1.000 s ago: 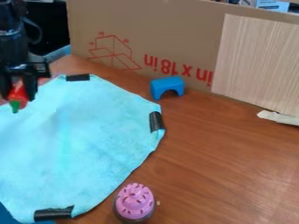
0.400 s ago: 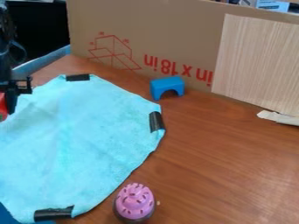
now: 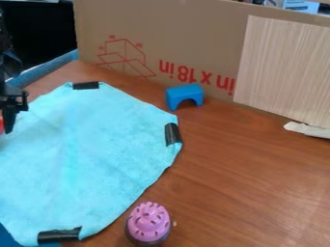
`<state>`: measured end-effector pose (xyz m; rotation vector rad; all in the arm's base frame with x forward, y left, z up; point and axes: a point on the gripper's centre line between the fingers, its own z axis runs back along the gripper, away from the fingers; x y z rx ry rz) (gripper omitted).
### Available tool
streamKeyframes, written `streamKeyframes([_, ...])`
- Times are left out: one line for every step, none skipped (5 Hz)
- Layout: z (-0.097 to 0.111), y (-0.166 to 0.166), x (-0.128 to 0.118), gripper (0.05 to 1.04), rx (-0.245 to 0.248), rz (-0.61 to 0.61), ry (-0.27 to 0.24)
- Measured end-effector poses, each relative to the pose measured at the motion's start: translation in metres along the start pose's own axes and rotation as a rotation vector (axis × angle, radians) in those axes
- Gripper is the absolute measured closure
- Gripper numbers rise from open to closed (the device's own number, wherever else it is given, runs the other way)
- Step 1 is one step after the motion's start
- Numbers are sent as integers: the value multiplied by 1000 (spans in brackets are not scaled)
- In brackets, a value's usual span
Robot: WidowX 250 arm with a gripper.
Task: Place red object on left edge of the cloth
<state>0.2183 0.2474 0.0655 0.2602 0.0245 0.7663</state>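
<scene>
Red object (image 3: 1, 126) is hanging near the left part of the cloth (image 3: 84, 149), and the jaws are pinching it.

The arm (image 3: 3, 41) is black, with a thin dark cable (image 3: 17, 60) curving out at its side; the hand (image 3: 6, 118) is black too; it has a crosswise bar with a small squared bracket at the end.

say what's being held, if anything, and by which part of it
A red object is at the end effector; whether or where it's gripped can't be told.
</scene>
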Motion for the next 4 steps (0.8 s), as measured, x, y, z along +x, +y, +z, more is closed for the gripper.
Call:
streamKeyframes([-1,-4,-2,65,-20,-35,1])
streamKeyframes([3,-17,-7,73,-59,-163,-35])
streamKeyframes([41,-23,-9,77,-129,-238,-121])
streamKeyframes([76,-35,-21,77,-269,-395,-155])
